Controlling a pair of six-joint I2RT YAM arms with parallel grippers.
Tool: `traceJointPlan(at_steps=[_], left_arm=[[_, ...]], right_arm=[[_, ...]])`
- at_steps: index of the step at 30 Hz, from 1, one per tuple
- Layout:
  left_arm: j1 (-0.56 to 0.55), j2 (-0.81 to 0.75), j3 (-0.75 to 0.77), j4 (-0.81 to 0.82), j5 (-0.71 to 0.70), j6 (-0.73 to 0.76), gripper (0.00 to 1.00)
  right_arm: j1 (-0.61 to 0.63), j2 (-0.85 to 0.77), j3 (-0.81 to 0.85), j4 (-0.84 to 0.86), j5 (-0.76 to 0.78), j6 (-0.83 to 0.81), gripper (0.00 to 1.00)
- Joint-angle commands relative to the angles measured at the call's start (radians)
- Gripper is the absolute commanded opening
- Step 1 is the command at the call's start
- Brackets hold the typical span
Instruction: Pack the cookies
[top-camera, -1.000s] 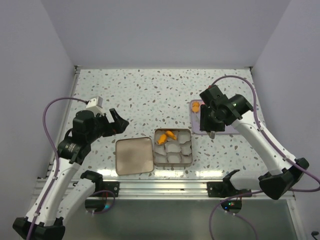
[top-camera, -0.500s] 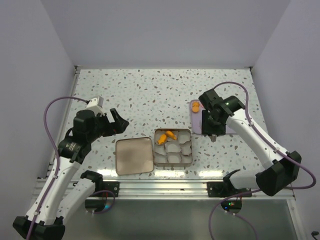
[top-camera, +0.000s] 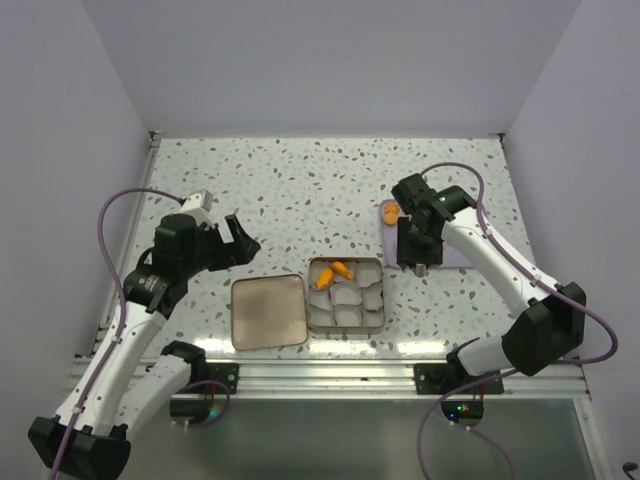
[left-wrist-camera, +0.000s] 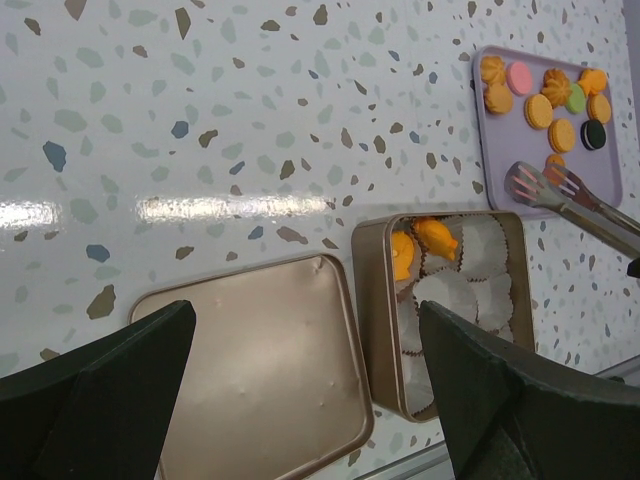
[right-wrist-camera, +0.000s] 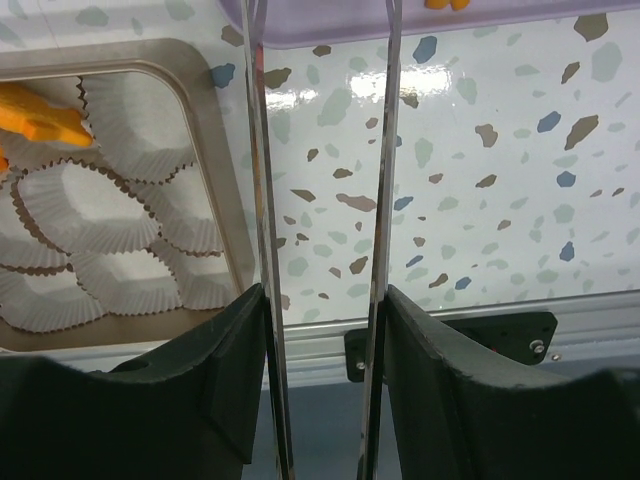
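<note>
Several cookies (left-wrist-camera: 545, 95), mostly orange with a pink, a green and a dark one, lie on a purple tray (left-wrist-camera: 497, 160); two orange cookies show beside my right arm. Two orange cookies (top-camera: 338, 270) sit in the far-left paper cups of the gold tin (top-camera: 375, 322), also in the left wrist view (left-wrist-camera: 425, 240). My right gripper (top-camera: 420, 252) is shut on metal tongs (right-wrist-camera: 258, 150), whose open tips (left-wrist-camera: 540, 185) hang over the tray's near edge. My left gripper (left-wrist-camera: 310, 370) is open and empty above the tin's lid (left-wrist-camera: 250, 370).
The gold lid (top-camera: 267, 311) lies flat just left of the tin. White paper cups (right-wrist-camera: 90, 215) fill the tin's other compartments. A metal rail (top-camera: 330, 375) runs along the table's near edge. White walls close in the table on three sides.
My right gripper with the tongs has come down near the tray's near-left corner. My left gripper has hardly moved.
</note>
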Motion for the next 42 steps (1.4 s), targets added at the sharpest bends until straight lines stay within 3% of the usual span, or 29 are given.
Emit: traceJointPlan(at_steps=[1,29,42], left_arm=[[-0.003,0.009,0.035,0.057,0.003,0.033,1.0],[-0.002,0.095,0.07,0.081,0.011,0.062,1.0],[-0.003,0.063,0.047,0.076,0.014,0.049,1.0]], right_arm=[[-0.018,0.006,0.006,0.026,0.005,-0.016,0.49],[-0.059,0.017,-0.049,0.049,-0.075,-0.001,0.48],[-0.059,-0.037,-0.1,0.037,-0.13,0.019,0.4]])
